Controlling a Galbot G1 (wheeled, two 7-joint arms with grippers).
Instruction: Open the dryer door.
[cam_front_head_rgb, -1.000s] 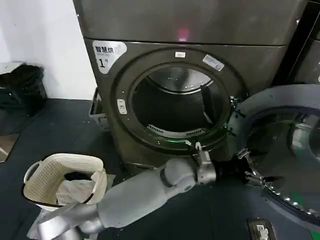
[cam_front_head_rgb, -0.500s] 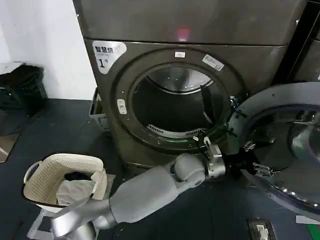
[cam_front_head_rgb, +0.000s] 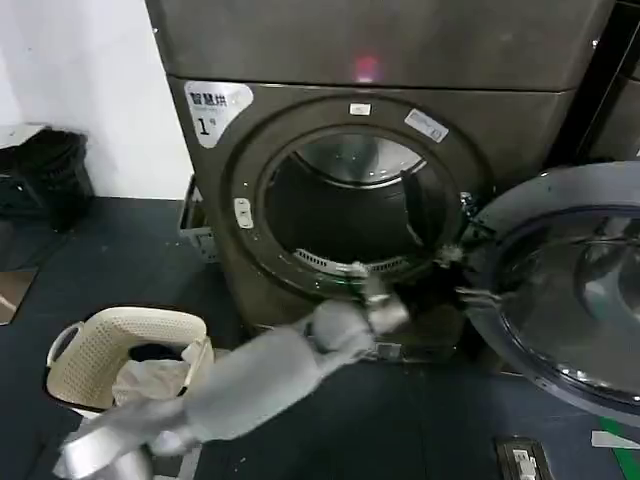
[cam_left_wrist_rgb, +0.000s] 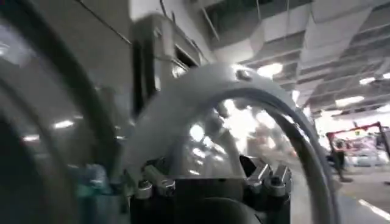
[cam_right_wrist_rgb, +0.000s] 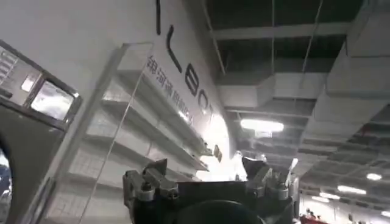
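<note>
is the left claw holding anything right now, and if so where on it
Cannot be told. The left claw is at the near rim of the open dryer door, but whether it grips the rim or only touches it isn't visible.

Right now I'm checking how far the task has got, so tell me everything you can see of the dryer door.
The dryer door is a large round door with a wide grey ring around dark tinted glass that mirrors ceiling lights. It stands swung open to the right of the drum opening, hinged at that opening's right side, its inner face turned toward the camera. The left end effector is at the door's near rim, though whether it grips the rim cannot be told. In the left wrist view, the ring curves close above.
</note>
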